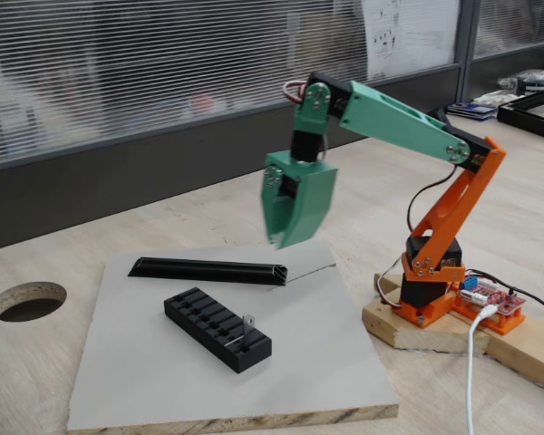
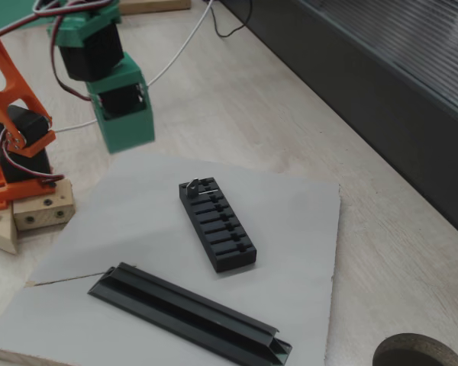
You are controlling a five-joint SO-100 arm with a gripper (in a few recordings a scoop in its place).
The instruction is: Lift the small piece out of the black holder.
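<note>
The black holder point(image 1: 208, 324) point(image 2: 223, 230) lies on a grey board point(image 1: 154, 372) point(image 2: 298, 221), its row of slots facing up. The small piece point(image 1: 248, 323) point(image 2: 192, 187), a tiny silver tab, stands upright in a slot at one end of the holder; this is the right end in a fixed view point(image 1: 248, 323). My green gripper point(image 1: 280, 241) point(image 2: 127, 142) hangs in the air above the board's far edge, well apart from the holder. It points down, its fingers meet at the tips, and it holds nothing.
A long black triangular bar point(image 1: 208, 270) point(image 2: 187, 314) lies on the board beyond the holder. A round hole point(image 1: 27, 301) point(image 2: 424, 352) is cut in the wooden table. My orange base point(image 1: 431, 290) stands on a wooden block beside the board, with wires and a red circuit board point(image 1: 490, 299).
</note>
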